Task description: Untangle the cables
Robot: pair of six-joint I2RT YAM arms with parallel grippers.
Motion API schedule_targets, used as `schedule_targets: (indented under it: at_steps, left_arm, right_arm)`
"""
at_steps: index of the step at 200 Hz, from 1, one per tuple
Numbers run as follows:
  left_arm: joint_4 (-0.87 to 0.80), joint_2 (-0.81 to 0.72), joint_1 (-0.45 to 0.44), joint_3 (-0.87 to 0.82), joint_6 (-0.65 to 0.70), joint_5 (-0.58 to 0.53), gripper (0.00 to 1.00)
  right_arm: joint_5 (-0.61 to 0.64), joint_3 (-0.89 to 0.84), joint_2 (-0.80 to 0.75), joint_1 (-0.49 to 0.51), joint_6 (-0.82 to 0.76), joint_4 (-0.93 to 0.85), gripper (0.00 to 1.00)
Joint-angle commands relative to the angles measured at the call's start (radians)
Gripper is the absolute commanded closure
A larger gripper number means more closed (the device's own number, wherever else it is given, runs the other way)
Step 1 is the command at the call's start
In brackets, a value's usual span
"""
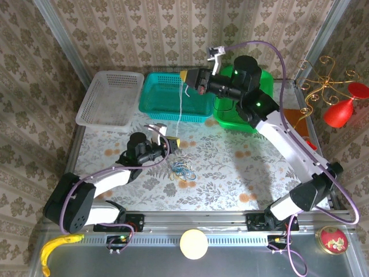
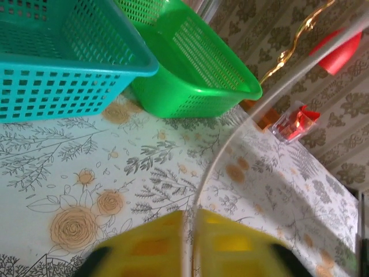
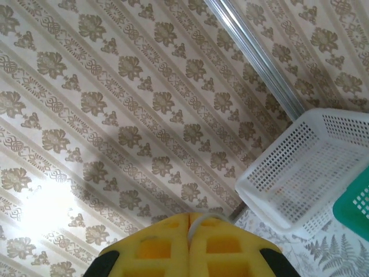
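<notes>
Counter [image 1: 230,173]: floral-patterned surface carrying three baskets along its far edge and the cables near its middle.
Teal basket [image 1: 167,112]: far centre, standing between the other two.
White basket [image 1: 95,101]: far left, just beside the teal one.
Green basket [image 1: 230,118]: far right, partly behind the right arm.
Right end effector [image 1: 187,77]: raised above the teal basket; yellow pads [image 3: 150,248] pressed together on the white cable, which emerges from their seam.
Left end effector [image 1: 174,144]: low over the counter, just beside the clump; pads [image 2: 144,248] nearly together with a white cable running through the narrow gap; whether it is pinched cannot be told.
Cables [image 1: 182,169]: small blue and yellowish clump lying on the counter, centre.
White cable [image 1: 181,107]: hangs from the right end effector, in front of the teal basket.
</notes>
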Motion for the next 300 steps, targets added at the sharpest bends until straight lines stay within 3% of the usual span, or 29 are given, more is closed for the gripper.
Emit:
schedule_targets:
  at_steps: [1,9,21,50,84,127,220,233,243,256,300]
  left_arm:
    - [-0.066,-0.048,-0.001,0.045,-0.015,-0.036,0.52]
    - [-0.095,-0.072,0.0,0.05,-0.016,-0.059,0.36]
    - [-0.128,-0.108,0.003,0.049,-0.014,-0.089,0.2]
    - [-0.225,-0.211,0.019,0.041,-0.02,-0.153,0.01]
    - [-0.355,-0.363,0.045,0.017,-0.05,-0.268,0.0]
    - [-0.513,-0.521,0.085,0.02,-0.072,-0.322,0.0]
    - [-0.577,-0.539,0.153,0.057,-0.098,-0.303,0.0]
    - [-0.577,-0.523,0.155,0.063,-0.107,-0.298,0.0]
    - [-0.579,-0.509,0.154,0.069,-0.116,-0.29,0.0]
    - [-0.588,-0.489,0.155,0.083,-0.129,-0.279,0.0]
    - [-0.618,-0.441,0.155,0.115,-0.171,-0.252,0.0]
  right_arm:
    - [-0.012,0.102,0.049,-0.007,-0.042,-0.006,1.0]
    - [-0.015,0.139,0.076,-0.011,-0.055,-0.013,1.0]
    - [-0.021,0.201,0.124,-0.018,-0.069,-0.031,1.0]
    - [-0.045,0.379,0.268,-0.038,-0.091,-0.075,1.0]
    - [-0.056,0.614,0.46,-0.061,-0.12,-0.162,1.0]
    - [-0.062,0.892,0.694,-0.078,-0.14,-0.253,1.0]
    - [-0.01,0.9,0.954,-0.086,-0.151,-0.258,1.0]
    - [0.01,0.901,0.986,-0.086,-0.175,-0.313,0.85]
    - [0.038,0.902,1.001,-0.086,-0.204,-0.365,0.65]
    - [0.087,0.9,1.001,-0.088,-0.244,-0.437,0.48]
    - [0.127,0.798,0.859,-0.089,-0.284,-0.476,0.38]
